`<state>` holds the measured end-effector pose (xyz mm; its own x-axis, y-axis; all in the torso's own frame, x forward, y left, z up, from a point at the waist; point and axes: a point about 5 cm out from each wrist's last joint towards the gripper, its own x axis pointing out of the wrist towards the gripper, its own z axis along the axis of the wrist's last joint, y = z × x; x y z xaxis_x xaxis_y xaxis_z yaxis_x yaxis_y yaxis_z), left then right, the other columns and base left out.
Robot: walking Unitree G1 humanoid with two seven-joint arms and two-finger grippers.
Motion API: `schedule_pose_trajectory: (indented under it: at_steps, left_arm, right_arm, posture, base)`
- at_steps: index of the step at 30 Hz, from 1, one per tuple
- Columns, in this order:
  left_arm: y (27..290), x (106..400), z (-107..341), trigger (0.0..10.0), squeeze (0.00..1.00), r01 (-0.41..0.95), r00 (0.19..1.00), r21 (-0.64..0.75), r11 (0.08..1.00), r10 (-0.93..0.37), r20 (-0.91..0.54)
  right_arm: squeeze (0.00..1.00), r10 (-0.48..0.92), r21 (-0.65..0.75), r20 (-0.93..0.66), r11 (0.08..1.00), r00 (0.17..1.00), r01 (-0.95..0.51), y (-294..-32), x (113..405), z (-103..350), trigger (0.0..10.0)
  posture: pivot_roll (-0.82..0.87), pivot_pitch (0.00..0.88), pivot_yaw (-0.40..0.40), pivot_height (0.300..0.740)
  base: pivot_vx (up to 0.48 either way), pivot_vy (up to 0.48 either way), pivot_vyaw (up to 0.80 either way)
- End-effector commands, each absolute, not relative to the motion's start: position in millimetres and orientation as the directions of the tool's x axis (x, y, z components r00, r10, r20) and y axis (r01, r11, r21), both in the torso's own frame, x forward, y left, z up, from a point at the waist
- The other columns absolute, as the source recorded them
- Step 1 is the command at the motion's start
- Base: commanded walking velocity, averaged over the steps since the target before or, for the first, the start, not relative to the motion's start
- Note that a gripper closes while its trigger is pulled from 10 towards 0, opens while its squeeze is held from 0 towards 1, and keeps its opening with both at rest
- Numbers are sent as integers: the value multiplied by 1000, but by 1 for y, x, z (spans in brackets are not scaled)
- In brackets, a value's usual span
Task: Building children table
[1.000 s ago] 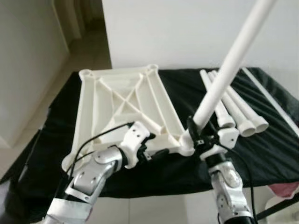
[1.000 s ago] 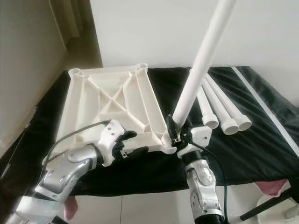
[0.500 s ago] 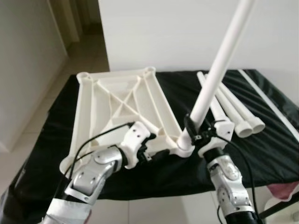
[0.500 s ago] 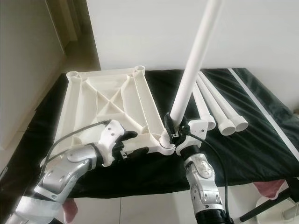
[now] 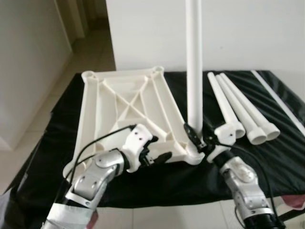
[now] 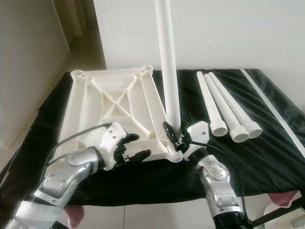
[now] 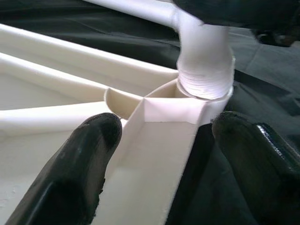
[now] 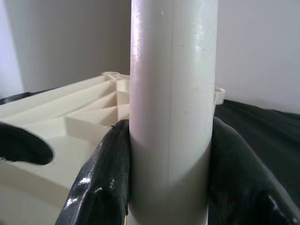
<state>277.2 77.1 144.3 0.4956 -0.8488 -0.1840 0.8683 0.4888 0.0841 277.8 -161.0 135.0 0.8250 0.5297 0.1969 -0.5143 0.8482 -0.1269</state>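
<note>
I note one change since the earlier frames: the long white plastic table leg [image 5: 194,62], which leaned steeply toward the right a second ago, now stands close to upright. Its lower end sits in the round corner socket [image 5: 195,153] of the white ribbed plastic tabletop [image 5: 128,109], at the tabletop corner nearest the robot on the right.

The right end effector [image 5: 198,139] is closed on the leg just above the socket. The right wrist view shows both black fingers [image 8: 105,178] pressed against opposite sides of the tube. The left end effector [image 5: 157,157] is partly open and straddles the near rim of the tabletop next to that corner. In the left wrist view its fingertips [image 7: 89,154] sit either side of the rib leading to the socket, and I cannot confirm that they press on it.

The tabletop lies upside down, ribs upward, on the black-draped counter [image 5: 57,119], toward the left and centre. Three spare white plastic legs [image 5: 240,112] lie side by side near the counter's right edge, well apart from the work.

My judgement: the leg is now in line with the socket axis, so it is ready for seating. The left wrist view shows threading [image 7: 206,84] at the leg's base above the socket lip, so I judge it not fully home. Turning or pressing remains, then three more legs.
</note>
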Motion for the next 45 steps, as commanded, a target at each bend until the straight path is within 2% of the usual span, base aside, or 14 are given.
schedule_pose_trajectory:
  at_steps: [1, 4, 8, 10, 14, 20, 24, 35, 38, 41, 45]
  left_arm:
    - [77, 277, 146, 10000, 0, 881, 472, 80, 466, -861, -187]
    - [78, 278, 147, 10000, 0, 880, 474, 78, 468, -861, -185]
    - [79, 278, 147, 10000, 0, 879, 476, 82, 469, -860, -186]
    - [81, 278, 148, 10000, 0, 876, 482, 85, 475, -856, -187]
    - [83, 278, 148, 10000, 0, 875, 484, 86, 476, -855, -189]
    - [90, 281, 148, 10000, 0, 865, 500, 83, 494, -843, -196]
    - [102, 296, 155, 10000, 0, 843, 537, 123, 523, -820, -198]
    - [117, 326, 185, 10000, 0, 799, 596, 213, 563, -789, -149]
    - [114, 342, 207, 10000, 0, 779, 618, 189, 598, -783, -73]
    - [101, 364, 236, 10000, 0, 744, 658, 141, 653, -752, 14]
    - [84, 373, 255, 10000, 0, 737, 667, 90, 669, -743, 59]
  right_arm:
    - [0, 524, -87, 51, 851, 850, -518, -172, 271, 104, 10000]
    - [0, 576, -150, 48, 812, 816, -564, -182, 270, 102, 10000]
    - [0, 588, -194, 50, 799, 808, -569, -185, 269, 98, 10000]
    - [0, 553, -222, 71, 820, 830, -527, -191, 267, 97, 10000]
    - [0, 556, -215, 56, 818, 829, -534, -194, 265, 94, 10000]
    - [0, 470, -168, 119, 878, 875, -449, -202, 260, 91, 10000]
    - [0, 473, -149, 215, 880, 854, -450, -192, 265, 109, 10000]
    - [0, 479, -197, 338, 878, 810, -436, -193, 267, 159, 10000]
    - [0, 492, -225, 370, 871, 788, -438, -192, 269, 173, 10000]
    - [0, 479, -198, 387, 878, 788, -436, -191, 278, 187, 10000]
    - [0, 486, -196, 368, 874, 793, -445, -186, 282, 191, 10000]
  posture:
    - [72, 0, 11, 740]
    - [76, 0, 13, 740]
    - [85, 0, 13, 740]
    - [89, 0, 15, 740]
    - [93, 0, 18, 740]
    - [92, 0, 29, 740]
    - [90, 0, 32, 740]
    - [93, 0, 3, 740]
    - [92, 0, 3, 740]
    - [84, 0, -5, 740]
    - [79, 0, -7, 740]
  base:
    - [0, 0, 0]
    - [0, 0, 0]
    - [0, 0, 0]
    - [0, 0, 0]
    - [0, 0, 0]
    - [0, 0, 0]
    - [0, 0, 0]
    - [0, 0, 0]
    - [0, 0, 0]
    - [0, 0, 0]
    - [0, 0, 0]
